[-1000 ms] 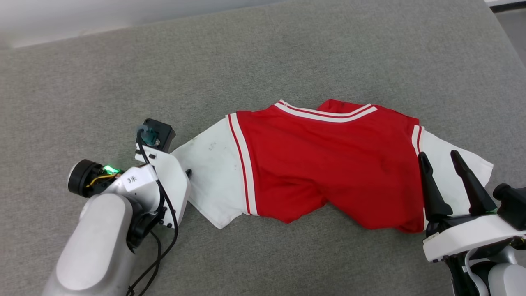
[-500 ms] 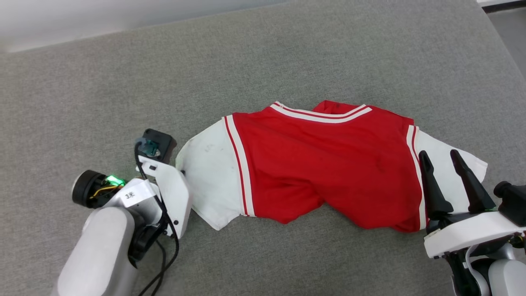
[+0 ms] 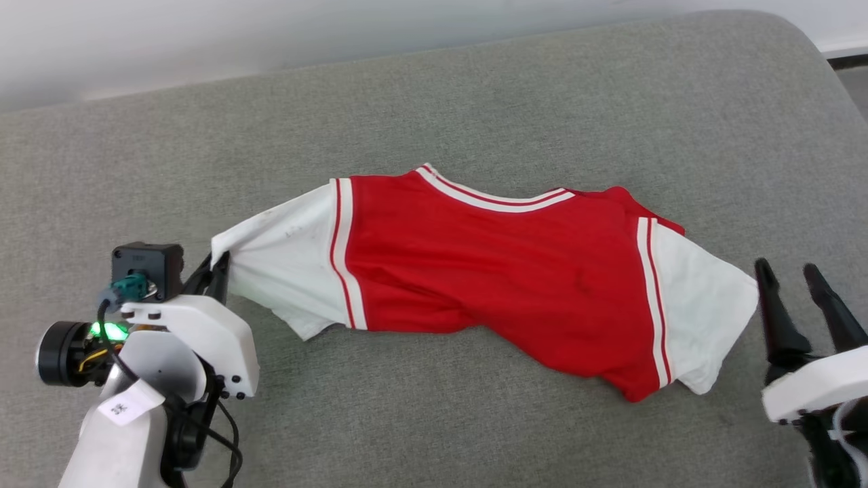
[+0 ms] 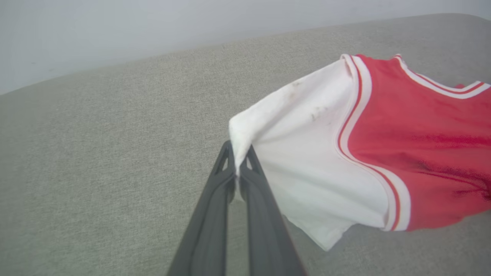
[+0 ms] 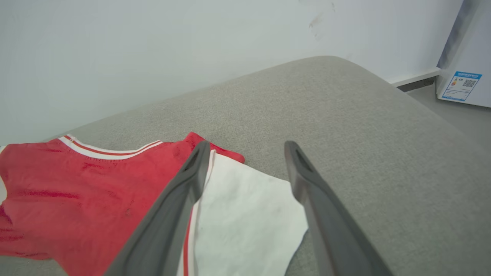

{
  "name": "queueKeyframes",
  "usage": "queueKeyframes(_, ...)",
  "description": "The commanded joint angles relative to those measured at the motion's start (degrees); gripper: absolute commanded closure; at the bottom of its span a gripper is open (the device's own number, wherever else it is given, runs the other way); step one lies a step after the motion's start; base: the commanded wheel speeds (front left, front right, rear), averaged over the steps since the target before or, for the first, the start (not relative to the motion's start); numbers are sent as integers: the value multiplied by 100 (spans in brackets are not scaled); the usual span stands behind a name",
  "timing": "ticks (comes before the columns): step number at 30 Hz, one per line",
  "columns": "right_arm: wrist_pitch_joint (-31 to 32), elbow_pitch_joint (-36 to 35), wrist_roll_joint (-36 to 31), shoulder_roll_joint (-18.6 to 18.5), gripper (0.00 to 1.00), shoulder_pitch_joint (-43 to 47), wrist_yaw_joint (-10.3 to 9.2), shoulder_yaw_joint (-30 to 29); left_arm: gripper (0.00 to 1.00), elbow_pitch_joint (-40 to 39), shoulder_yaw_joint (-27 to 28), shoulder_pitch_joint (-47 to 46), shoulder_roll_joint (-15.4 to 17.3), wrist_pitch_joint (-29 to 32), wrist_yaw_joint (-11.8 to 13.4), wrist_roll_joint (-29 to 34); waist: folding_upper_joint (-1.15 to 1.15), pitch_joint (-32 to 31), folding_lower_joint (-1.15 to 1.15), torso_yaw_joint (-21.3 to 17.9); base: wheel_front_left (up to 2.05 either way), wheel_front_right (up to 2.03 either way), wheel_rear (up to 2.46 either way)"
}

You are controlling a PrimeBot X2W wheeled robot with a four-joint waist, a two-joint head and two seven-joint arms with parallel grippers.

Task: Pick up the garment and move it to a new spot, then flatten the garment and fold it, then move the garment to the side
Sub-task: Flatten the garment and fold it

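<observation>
Red-and-white cloth: the garment (image 3: pixel 488 271) lies crosswise over the middle of the grey cushion (image 3: pixel 475 102), collar toward the far edge, plain side up; its body is rumpled and its near hem runs crooked
Left gripper: the left gripper (image 4: pixel 238 168) is pinched tight on the cuff of the left sleeve (image 3: pixel 285 271), which is raised a little and drawn toward the cushion's left edge
Right gripper: the right gripper (image 3: pixel 790 278) has its fingers spread with nothing between them; it sits just beside the right sleeve (image 3: pixel 698 318), toward the cushion's right edge; whether it touches the cloth cannot be told
Step in hand: probably the flattening, judged about partway
Doing it well: the right fingers would need to close on the right cuff first; a low, level pull from both sleeves should smooth the body; a one-sided tug risks dragging the whole shirt leftward; a thin bite on a cuff could slip
Surface: coarse woven upholstery, soft, likely to drag on cloth; far right corner rounded
Room: pale wall (image 5: pixel 153 46) behind the far edge; white cabinet (image 5: pixel 472 46) with a blue label (image 5: pixel 462 85) beyond the right corner
</observation>
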Motion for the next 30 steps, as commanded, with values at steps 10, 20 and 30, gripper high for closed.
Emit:
queueKeyframes(10, 2309, 931, 811, -1035, 0, -476, -3, -34, 100, -727, -91, 168, -69, -121, 121, 48, 0, 22, 0, 282, 0, 0, 0)
queueKeyframes(20, 3558, 1539, 880, -1501, 0, -1194, -4, 423, 100, -910, -321, -102, -205, -173, 169, 136, 0, 435, 0, 480, 0, 0, 0)
queueKeyframes(30, 4306, 2195, 1214, -1435, 100, -1367, -2, 1059, 100, -840, -377, -206, -222, -200, 170, 92, 0, 666, 0, 502, 0, 0, 0)
